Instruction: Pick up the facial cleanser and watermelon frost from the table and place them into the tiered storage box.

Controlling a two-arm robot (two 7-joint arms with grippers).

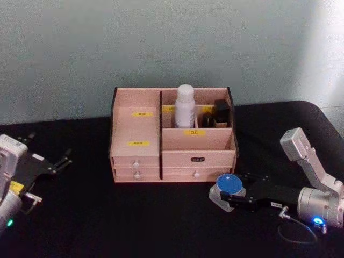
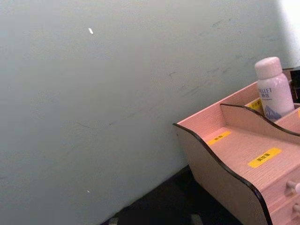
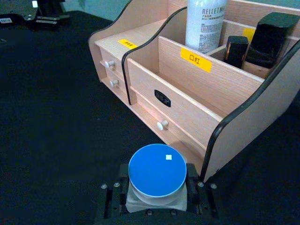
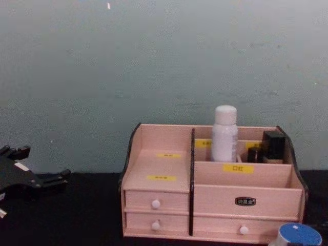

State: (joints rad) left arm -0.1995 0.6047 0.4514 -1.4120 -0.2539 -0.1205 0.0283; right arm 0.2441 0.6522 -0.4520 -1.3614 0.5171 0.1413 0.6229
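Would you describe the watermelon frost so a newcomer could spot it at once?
Start at the wooden storage box on the black table. Off its front right corner sits the watermelon frost, gripped by the right gripper. It is a squat clear jar with a flat blue lid, unlike the tall white bottle and black containers inside the box.

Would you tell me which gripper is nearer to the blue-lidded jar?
Right. The right gripper clasps the jar in front of the box; the left gripper sits open far off at the table's left edge.
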